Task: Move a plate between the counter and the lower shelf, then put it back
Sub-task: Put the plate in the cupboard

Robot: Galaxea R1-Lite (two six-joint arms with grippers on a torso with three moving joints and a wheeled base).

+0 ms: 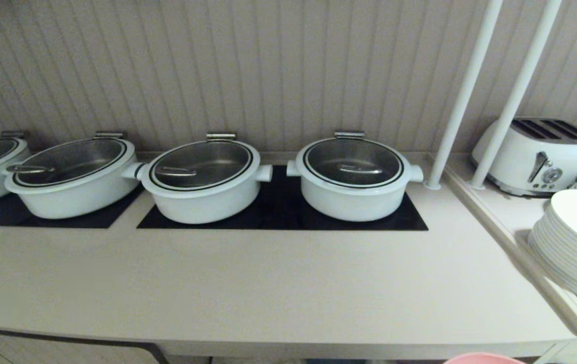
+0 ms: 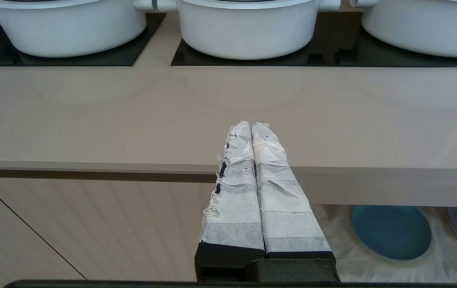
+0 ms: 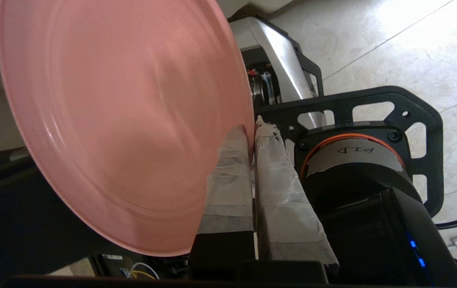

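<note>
Right wrist view: your right gripper point(image 3: 251, 130) was clamped on the rim of the plate point(image 3: 120, 120), which stood tilted on edge over the floor point(image 3: 392, 48). Head view showed only a pink sliver of it below the counter point(image 1: 268, 283) front. Your left gripper point(image 2: 251, 127) was pressed closed, empty, before the counter edge; a blue plate point(image 2: 390, 232) lay on the lower shelf point(image 2: 356, 266).

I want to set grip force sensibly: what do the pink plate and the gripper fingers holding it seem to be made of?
The plate looks like matte plastic: even pink, soft dull sheen, faint concentric moulding rings. The right gripper, shut on its rim, has fingers wrapped in what seems white cloth or paper tape, wrinkled and frayed at the tips, over black bases.
</note>
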